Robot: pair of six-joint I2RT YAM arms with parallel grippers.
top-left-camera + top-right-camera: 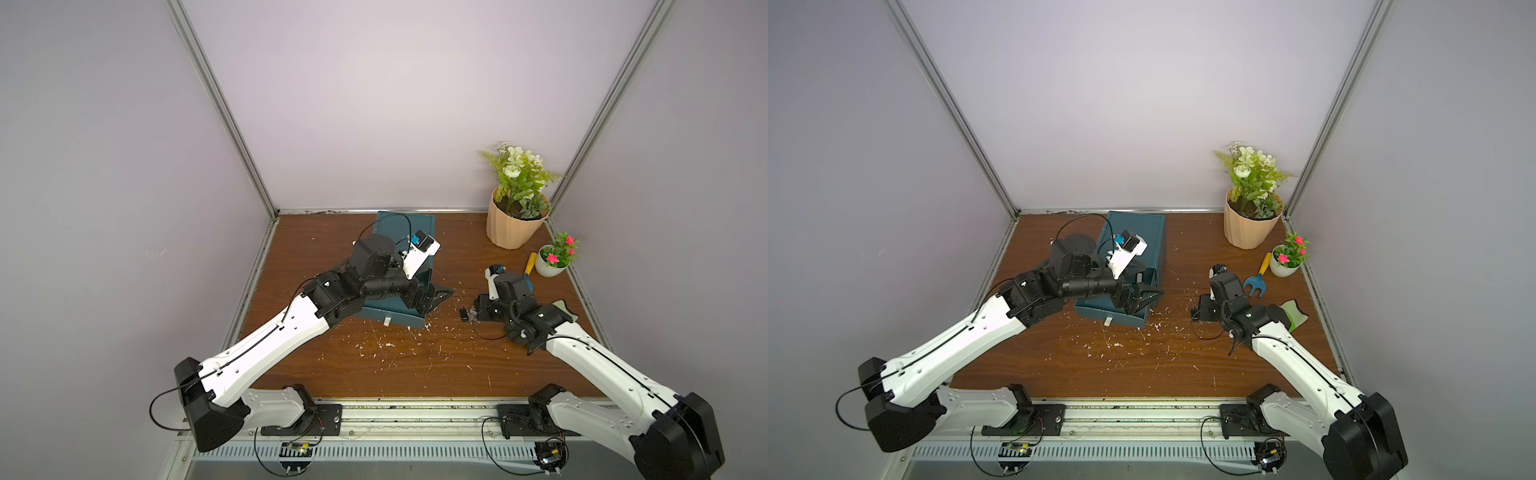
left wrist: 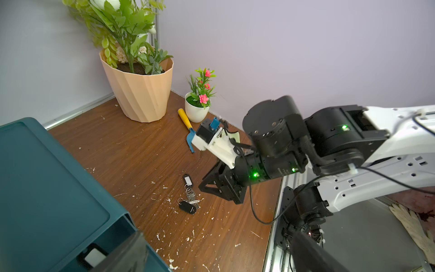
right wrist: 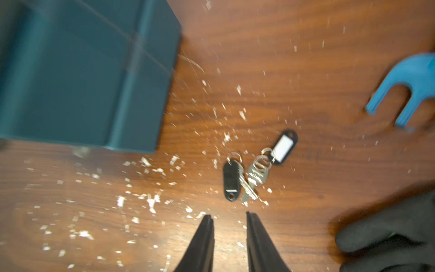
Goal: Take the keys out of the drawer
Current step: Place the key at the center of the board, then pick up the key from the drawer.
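Two bunches of keys (image 3: pixel 247 176) with black tags lie on the wooden table, right of the teal drawer unit (image 1: pixel 390 232); they also show in the left wrist view as keys (image 2: pixel 189 197). My right gripper (image 3: pixel 228 214) hovers just short of them, open, with nothing between its fingers. The pulled-out drawer (image 1: pixel 395 318) sits at the unit's front, its inside mostly hidden by my left arm. My left gripper (image 2: pixel 219 237) is wide open and empty, over the drawer's right end (image 1: pixel 434 297).
A black glove (image 3: pixel 388 233) with a green cuff lies under my right arm. A blue rake (image 1: pixel 528 270) with a yellow handle, a small white flower pot (image 1: pixel 550 264) and a large beige plant pot (image 1: pixel 513 226) stand at the back right. White flecks litter the table.
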